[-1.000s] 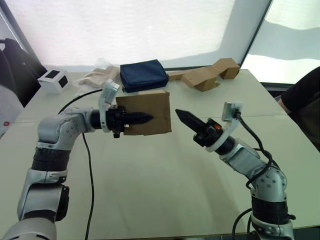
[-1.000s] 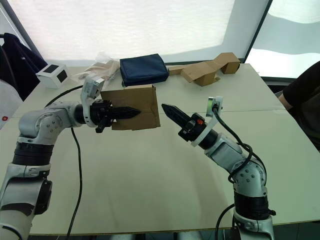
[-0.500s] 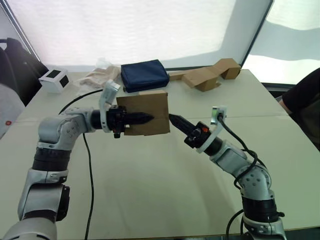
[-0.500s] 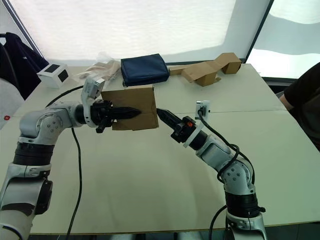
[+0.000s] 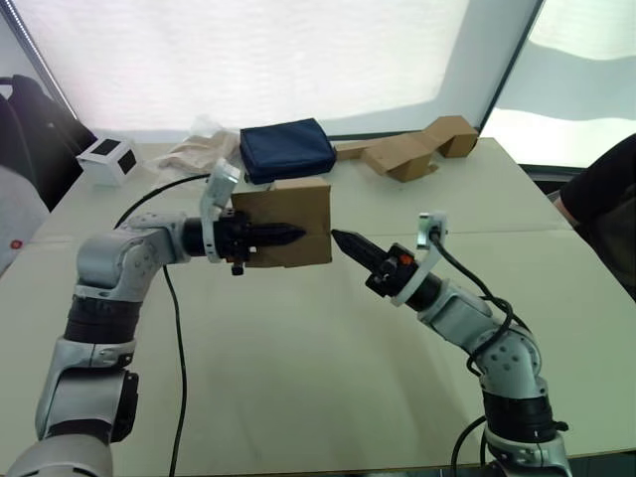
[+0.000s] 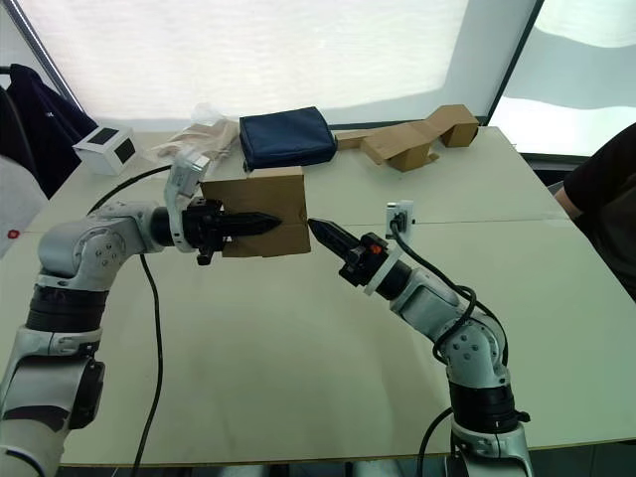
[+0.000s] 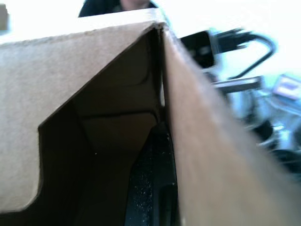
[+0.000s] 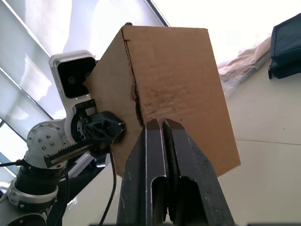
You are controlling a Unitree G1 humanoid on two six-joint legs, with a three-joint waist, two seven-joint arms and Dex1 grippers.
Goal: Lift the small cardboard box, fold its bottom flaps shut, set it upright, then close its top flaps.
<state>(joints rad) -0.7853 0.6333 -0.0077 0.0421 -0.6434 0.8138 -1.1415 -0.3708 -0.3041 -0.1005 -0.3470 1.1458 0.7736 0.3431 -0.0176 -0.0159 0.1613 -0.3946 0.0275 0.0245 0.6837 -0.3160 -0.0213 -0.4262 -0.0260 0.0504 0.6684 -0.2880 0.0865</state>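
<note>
The small cardboard box (image 5: 298,211), plain brown, hangs in the air above the table's middle. My left gripper (image 5: 294,235) is shut on its near wall, one black finger (image 7: 149,188) inside and one outside. The left wrist view looks into the box's open end, where a notched flap (image 7: 28,141) stands open; I cannot tell whether it is a bottom or a top flap. My right gripper (image 5: 338,238) is shut and empty, its tip at the box's lower right edge. In the right wrist view its tip (image 8: 162,125) is right at the box's side (image 8: 183,80); touching or just apart, I cannot tell.
At the table's back lie a navy pouch (image 5: 286,149), a long bent brown cardboard piece (image 5: 407,151), crumpled wrapping (image 5: 194,149) and a white cube with black marks (image 5: 106,159). A black cable (image 5: 175,328) trails over the beige table (image 5: 298,378). A person's dark sleeve (image 5: 608,199) is at the right edge.
My right gripper has moved left, from just right of the box to its lower right edge. The left gripper still holds the box in nearly the same place.
</note>
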